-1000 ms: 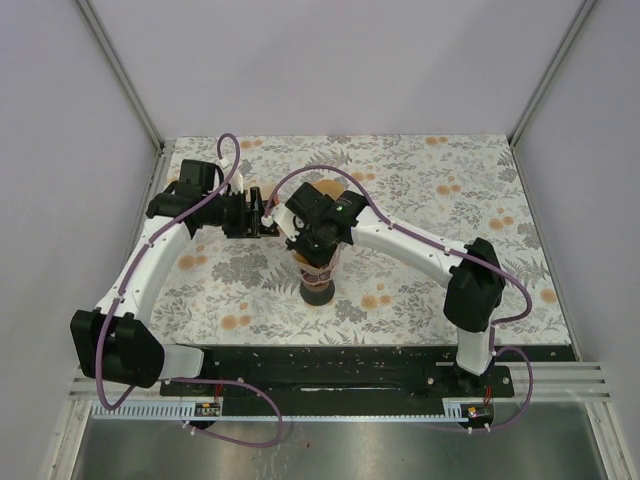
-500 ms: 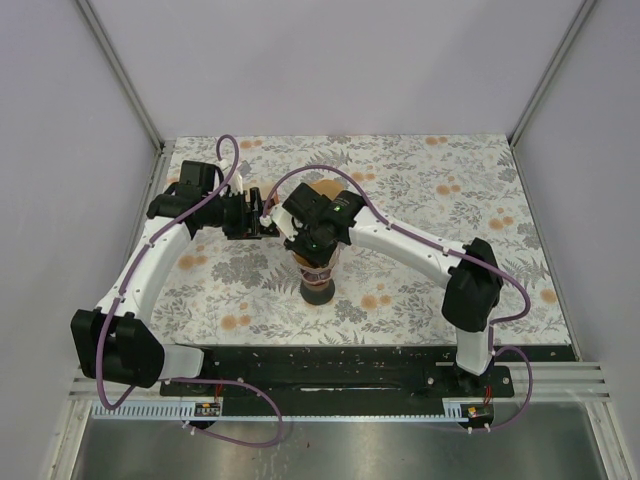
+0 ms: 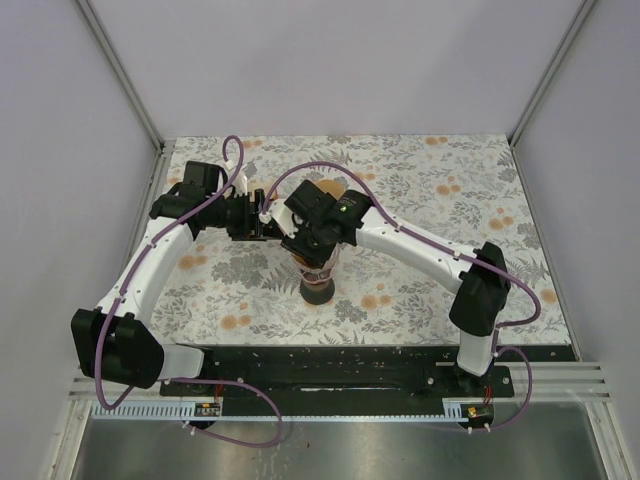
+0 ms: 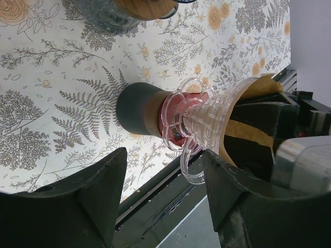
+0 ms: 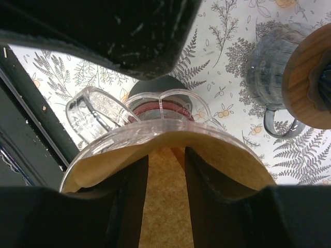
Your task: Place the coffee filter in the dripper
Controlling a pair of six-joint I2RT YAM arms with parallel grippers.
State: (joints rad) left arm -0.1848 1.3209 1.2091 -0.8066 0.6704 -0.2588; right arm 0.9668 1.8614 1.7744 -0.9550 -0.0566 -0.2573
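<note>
The filter (image 5: pixel 232 163) is seen lying in the dripper (image 4: pixel 207 121), so it is best seated by being pressed evenly against the ribbed wall, and the fingers should then be drawn straight up, lest the paper be lifted or the dripper tipped off its base (image 4: pixel 137 111). The right gripper (image 5: pixel 166 160) is set down inside the cone, its jaws narrowly parted, with paper touched but seemingly not pinched. Just left and slightly farther, the left gripper (image 4: pixel 164 170) is held partly open, with nothing grasped.

Brown filter (image 5: pixel 161 206), clear dripper (image 4: pixel 209 120), grey-and-orange floral tablecloth (image 4: pixel 51 77).
</note>
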